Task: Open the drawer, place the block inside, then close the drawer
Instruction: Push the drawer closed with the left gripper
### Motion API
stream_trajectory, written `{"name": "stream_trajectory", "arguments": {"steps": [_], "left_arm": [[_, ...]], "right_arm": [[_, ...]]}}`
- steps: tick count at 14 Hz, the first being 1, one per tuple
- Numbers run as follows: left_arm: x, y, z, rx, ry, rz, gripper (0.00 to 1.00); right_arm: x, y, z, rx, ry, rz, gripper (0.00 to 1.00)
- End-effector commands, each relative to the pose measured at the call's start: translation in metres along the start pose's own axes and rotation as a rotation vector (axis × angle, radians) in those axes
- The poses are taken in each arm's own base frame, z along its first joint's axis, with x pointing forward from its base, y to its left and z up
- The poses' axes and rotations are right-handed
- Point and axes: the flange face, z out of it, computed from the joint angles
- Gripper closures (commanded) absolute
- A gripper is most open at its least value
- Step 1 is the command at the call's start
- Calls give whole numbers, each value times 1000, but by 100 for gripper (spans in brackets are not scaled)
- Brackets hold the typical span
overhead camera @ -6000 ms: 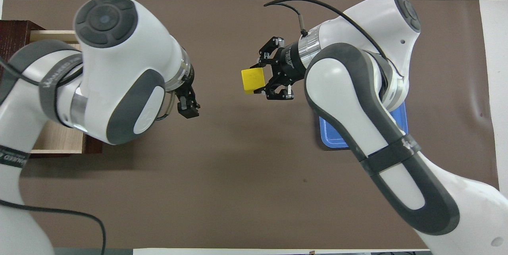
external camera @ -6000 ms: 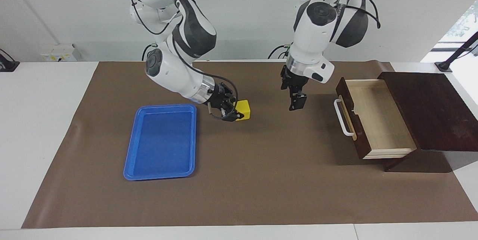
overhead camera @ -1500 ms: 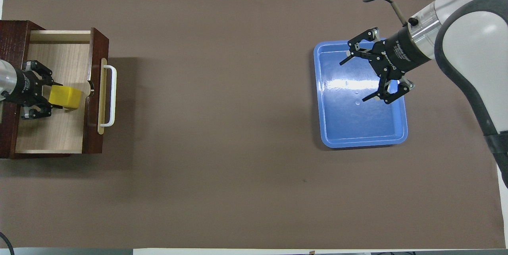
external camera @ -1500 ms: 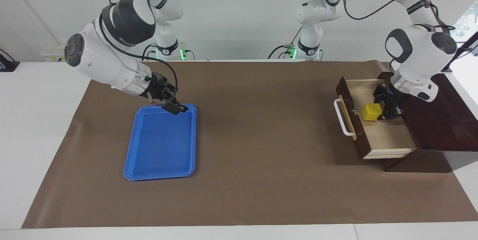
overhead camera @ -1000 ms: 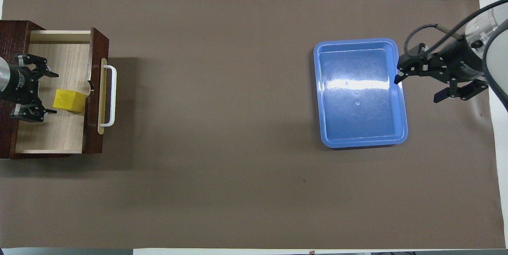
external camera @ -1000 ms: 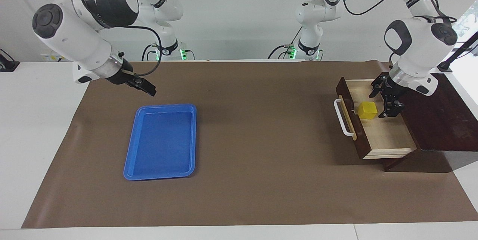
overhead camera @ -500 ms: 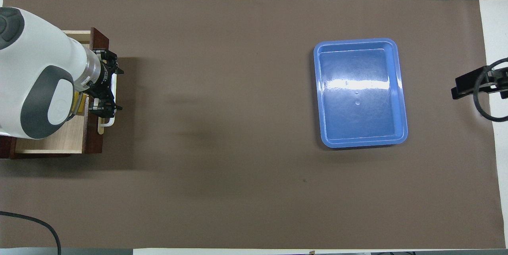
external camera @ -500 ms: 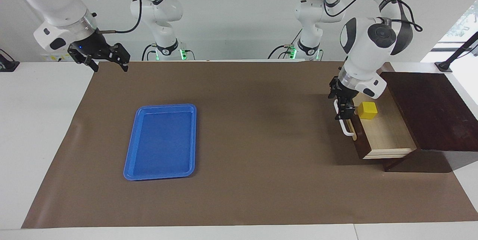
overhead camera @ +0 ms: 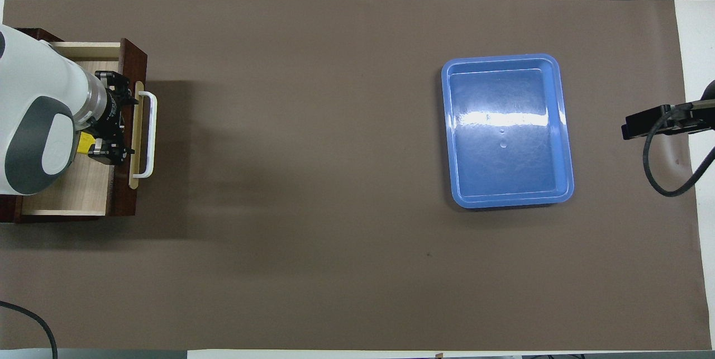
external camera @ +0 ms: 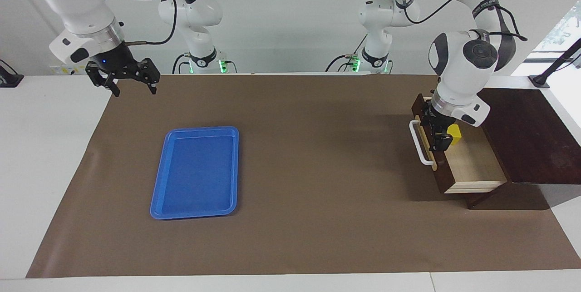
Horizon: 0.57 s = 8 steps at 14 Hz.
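The drawer of the dark brown box stands partly open, with its white handle toward the table's middle. The yellow block lies inside on the pale wood floor, close to the front panel. My left gripper is open and empty, down at the top of the front panel beside the block. In the overhead view the left gripper sits over the drawer and hides most of the block. My right gripper is open and empty, raised over the mat's edge at the right arm's end.
A flat blue tray lies empty on the brown mat toward the right arm's end, also in the overhead view. One of the right gripper's fingers shows at that view's edge.
The left gripper let go of the block in the drawer, moved to the front panel, and the drawer has slid a little into the box. The right arm pulled back from the tray.
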Motion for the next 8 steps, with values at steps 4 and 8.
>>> {"name": "stream_trajectory", "arguments": {"steps": [4,8], "left_arm": [[76,-7,5,-5,76,-9,0],[116,-13,12,-4,75,-2,0]], "right_arm": [[-15,7,12,18,-90,49,0],[-8,10,1,11,-87,50,0]]}}
